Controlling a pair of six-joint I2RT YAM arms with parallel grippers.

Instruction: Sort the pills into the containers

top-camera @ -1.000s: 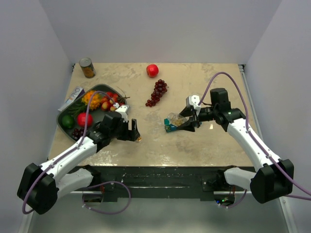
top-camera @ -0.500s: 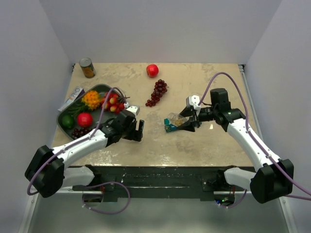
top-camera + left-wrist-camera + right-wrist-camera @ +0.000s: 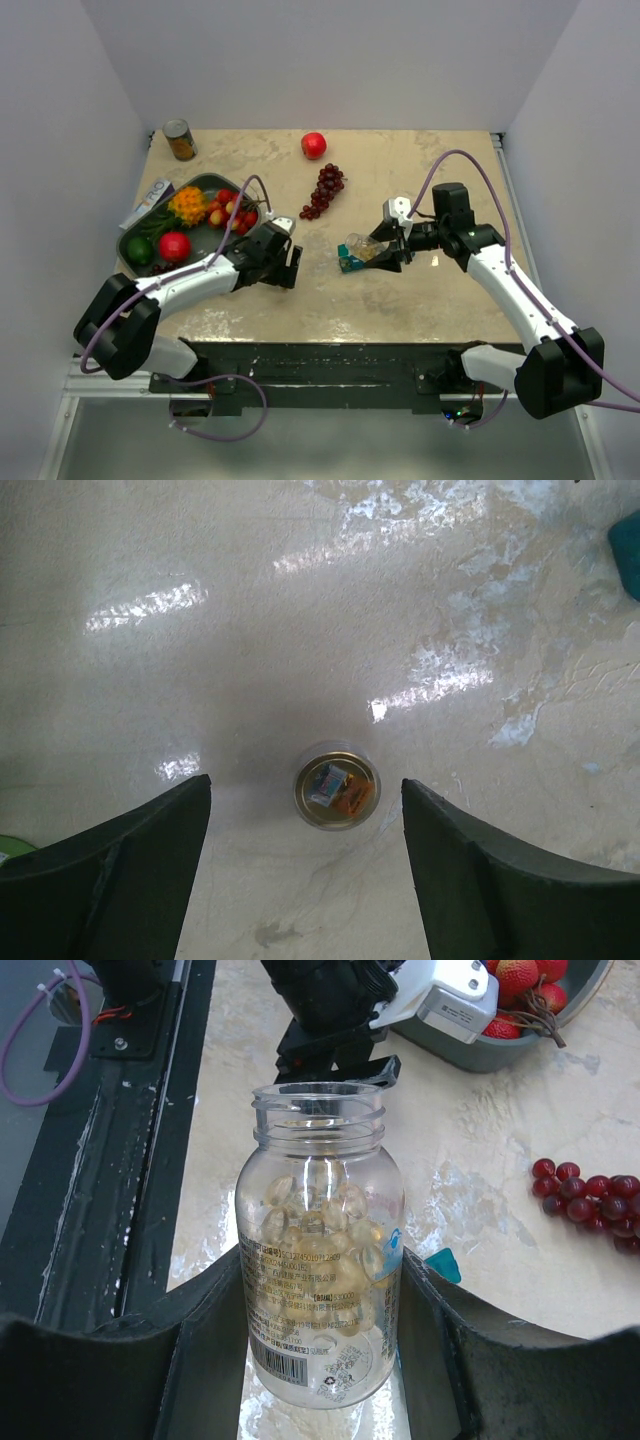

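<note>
My right gripper (image 3: 386, 254) is shut on a clear, uncapped pill bottle (image 3: 320, 1210) about half full of pale yellow softgel pills (image 3: 312, 1222). It holds the bottle (image 3: 361, 245) tilted, mouth toward the left, well above the table. Under the bottle lies the teal pill organiser (image 3: 347, 264), of which only a corner (image 3: 443, 1265) shows beside the glass. My left gripper (image 3: 291, 268) is open and low over the table, a small round cap (image 3: 337, 785) lying between its fingers (image 3: 150, 850) without touching them. The organiser's edge (image 3: 630, 550) shows at the far upper right.
A dark green fruit tray (image 3: 126, 256) with fruit stands at the left, a small box (image 3: 148, 198) beside it. A grape bunch (image 3: 323, 190), a red apple (image 3: 314, 145) and a can (image 3: 180, 140) lie farther back. The table's front edge runs in front of my left gripper.
My left arm has swung right, away from the tray, and its gripper now sits over the small cap. The right arm and the bottle have not moved.
</note>
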